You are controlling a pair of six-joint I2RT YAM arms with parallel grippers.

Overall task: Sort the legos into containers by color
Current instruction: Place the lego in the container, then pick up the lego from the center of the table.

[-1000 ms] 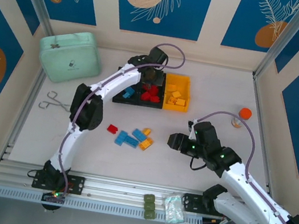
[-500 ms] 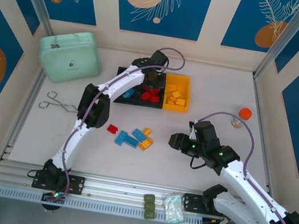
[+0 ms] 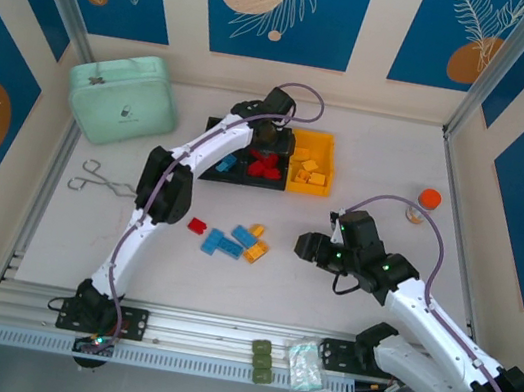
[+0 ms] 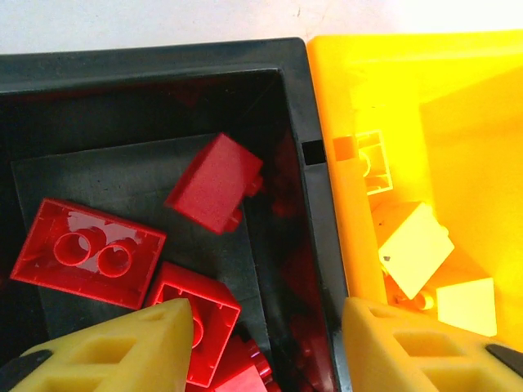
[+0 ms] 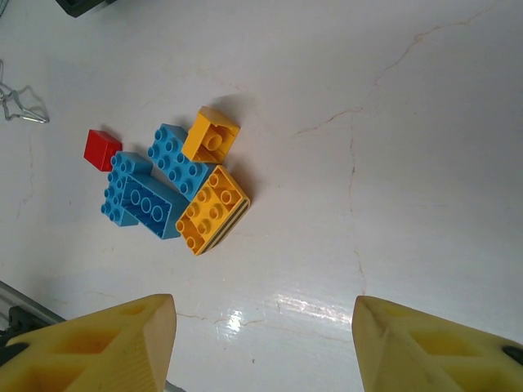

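Red legos (image 4: pixel 86 253) are lying in the middle black bin (image 4: pixel 304 192) of the containers (image 3: pixel 318 136), at upper centre of the top view. Yellow-orange legos (image 4: pixel 413 245) are sitting in the yellow-orange bin (image 4: pixel 347 204) just to its right, and blue legos (image 3: pixel 225 163) in the left black bin (image 3: pixel 207 172). Below the row, loose blue bricks (image 5: pixel 151 204), orange bricks (image 5: pixel 211 214) and one red brick (image 5: pixel 102 149) are lying clustered on the tabletop (image 5: pixel 392 163). The left jaws are hovering over the middle black bin, standing apart and gripping nothing. The right jaws are hanging right of the loose cluster, spread wide and empty.
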